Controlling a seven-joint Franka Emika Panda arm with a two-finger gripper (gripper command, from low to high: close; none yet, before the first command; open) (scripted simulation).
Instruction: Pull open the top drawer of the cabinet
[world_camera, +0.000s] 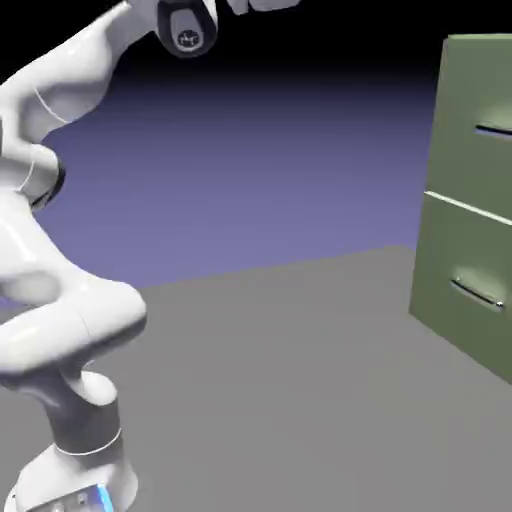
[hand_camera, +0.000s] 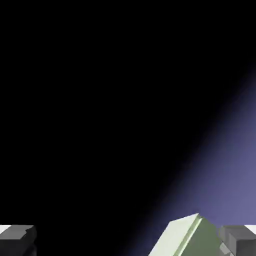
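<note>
Top drawer (world_camera: 460, 165): upper olive-green front at the exterior view's right, running past the picture's edge; it looks flush and closed.
Top handle (world_camera: 495, 130): slim bar, only partly in frame, with nothing touching it where it shows.
Gripper (hand_camera: 128, 241): jaws spread wide, holding nothing, well apart from the handle; likely risk is a finger bumping the bar if the hand arrives without lining up, since the gap must straddle it.
Cabinet (hand_camera: 176, 235): only a pale green corner shows low in the hand view, near 1 fingertip, and it looks slanted; the hand probably aims too high and is rolled, so going straight forward could pass over the top or clip that edge.
Lower handle (world_camera: 477, 292): same kind of bar on the lower drawer front (world_camera: 440, 245); dropping too far could hook this 1 and open the wrong drawer of the 2.
Arm (world_camera: 75, 80): raised high at the exterior view's left; the reach across is long, so a small error in angle could grow into a miss.
Grip, later: on so thin a bar, pinching just the edge could let the fingers slip off once pulling starts.
Pull, later: a sideways or upward tug, caused by a tilted wrist, could jam the drawer.
</note>
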